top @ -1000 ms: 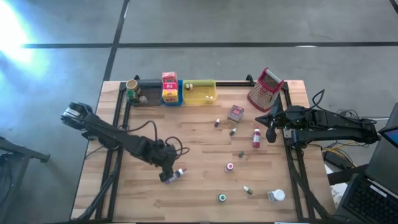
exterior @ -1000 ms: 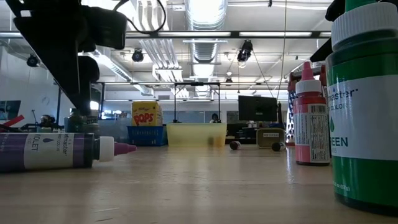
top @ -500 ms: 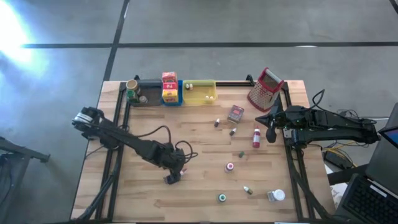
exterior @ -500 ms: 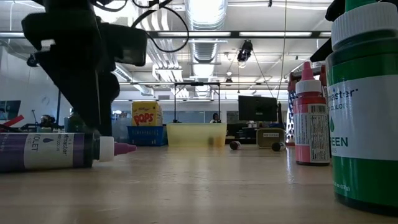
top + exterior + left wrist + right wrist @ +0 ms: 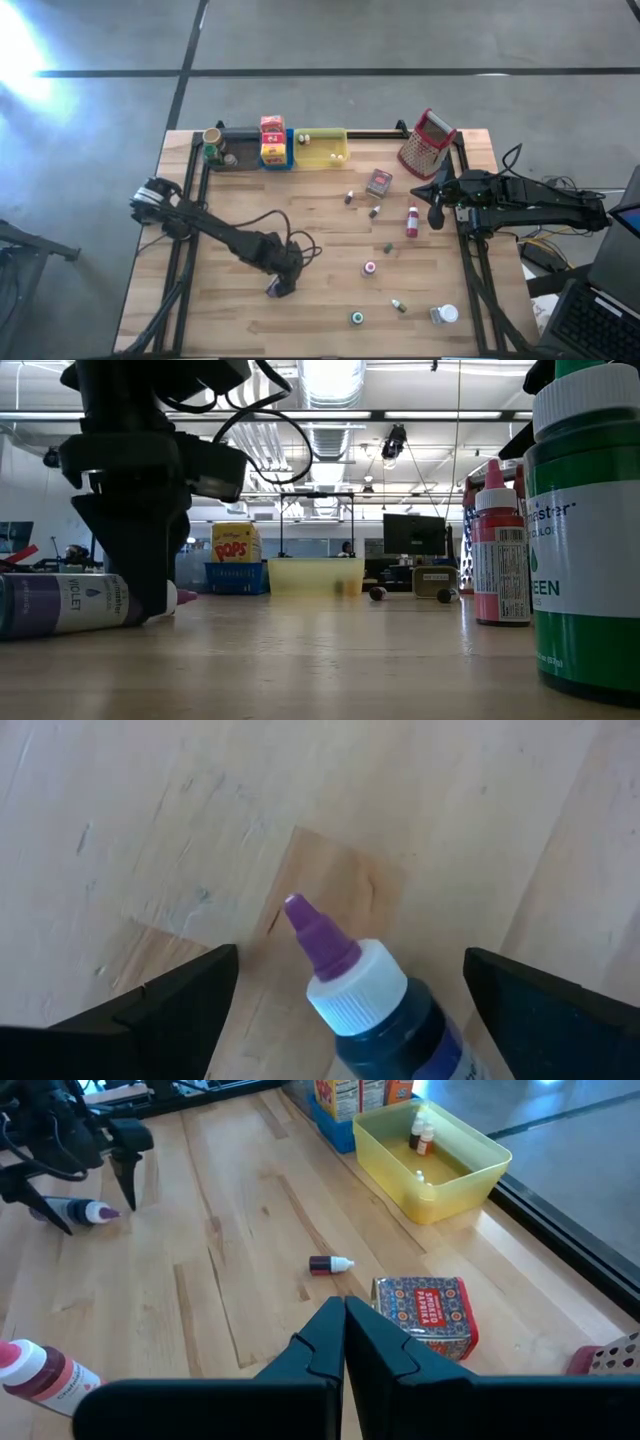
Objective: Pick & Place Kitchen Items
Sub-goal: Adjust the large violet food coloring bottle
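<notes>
A violet dye bottle (image 5: 385, 1010) with a white collar and purple tip lies on its side on the wood near the table's near-left middle (image 5: 277, 288). My left gripper (image 5: 345, 1015) is open and low over it, one finger on either side of the cap end with a gap on both sides. In the low view the gripper (image 5: 140, 575) stands in front of the bottle's cap (image 5: 60, 605). My right gripper (image 5: 345, 1330) is shut and waits by the table's right edge (image 5: 436, 205), touching nothing.
Scattered on the right half are a pink-capped bottle (image 5: 412, 222), a red tin (image 5: 379, 182), a pink lid (image 5: 370, 268), a green cap (image 5: 357, 318), a white jar (image 5: 445, 314) and tiny bottles. The grey (image 5: 240, 133), blue (image 5: 289, 150) and yellow trays (image 5: 322, 158) line the far edge beside the grater (image 5: 427, 142).
My left gripper has moved toward the table's right and come down around the violet bottle's cap end. The bottle has turned about on the table: in the low view its label now faces differently and its tip sits behind the finger.
</notes>
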